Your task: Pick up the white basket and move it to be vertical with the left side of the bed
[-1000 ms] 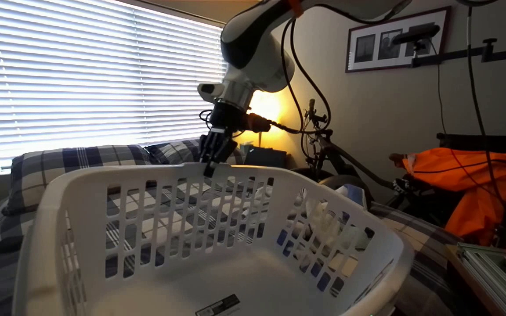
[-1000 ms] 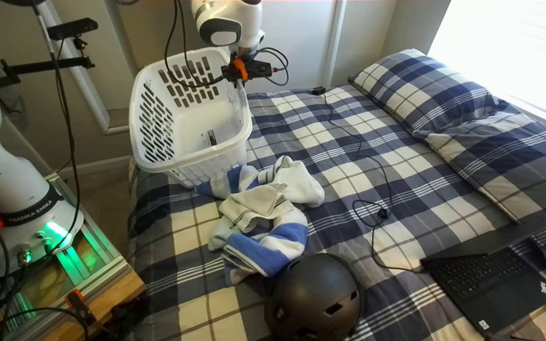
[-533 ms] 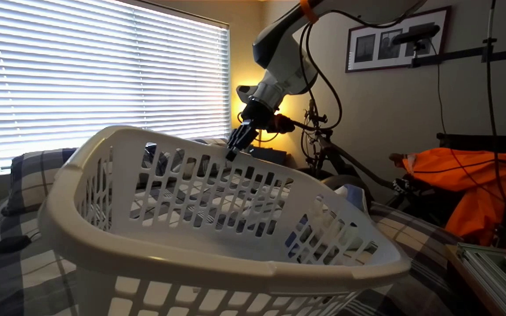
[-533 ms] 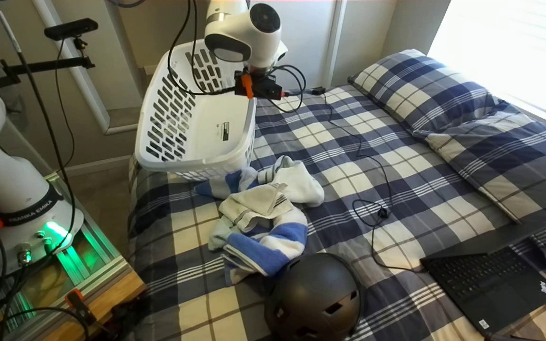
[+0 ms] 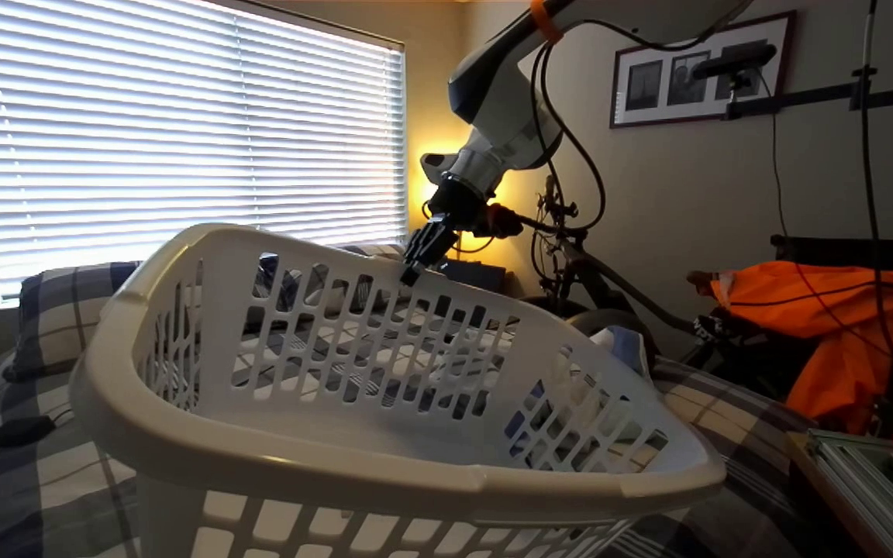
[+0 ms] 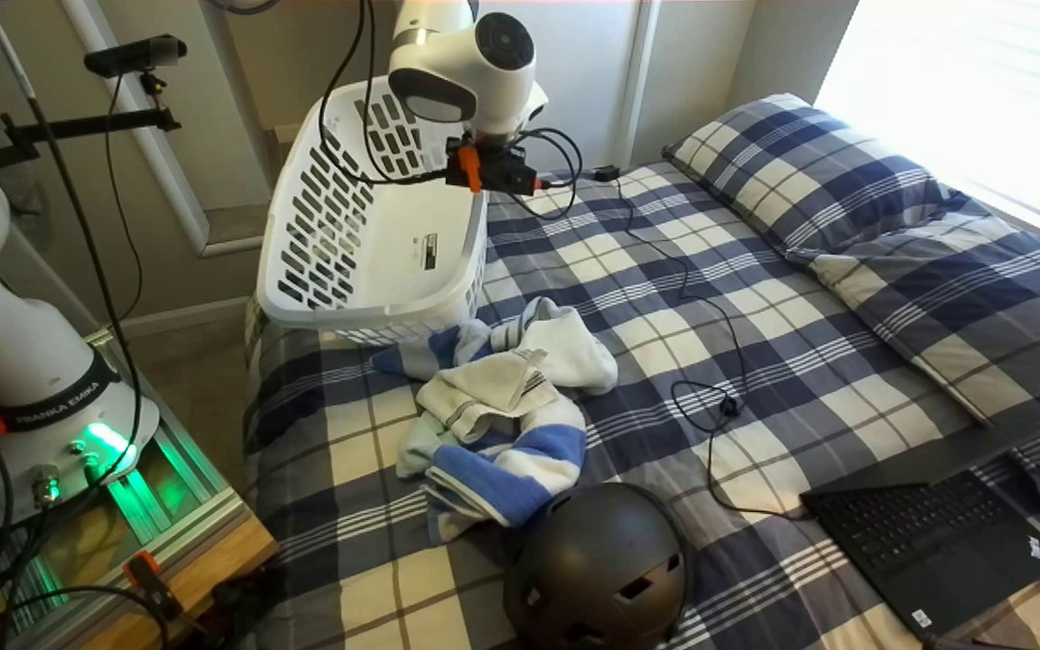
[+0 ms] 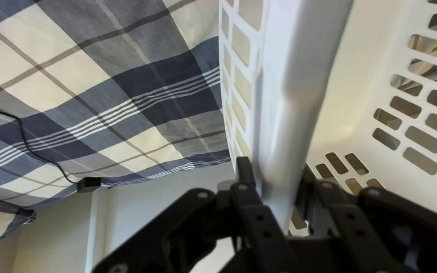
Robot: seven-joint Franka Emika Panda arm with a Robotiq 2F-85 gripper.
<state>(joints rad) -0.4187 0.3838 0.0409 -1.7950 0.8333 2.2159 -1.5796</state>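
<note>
My black two-finger gripper (image 7: 274, 178) pinches the slotted white plastic basket (image 6: 394, 226) by its rim (image 7: 298, 94), tilted at the edge of the plaid-covered bed (image 6: 646, 397). Base contact unclear. Should turn slowly, level before lowering.

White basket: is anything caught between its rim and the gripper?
Nothing visible: in the wrist view, the gripper has its fingers on either side of the rim of the white basket, with nothing else between. The towels lie beside it on the bed, outside the grip.
</note>
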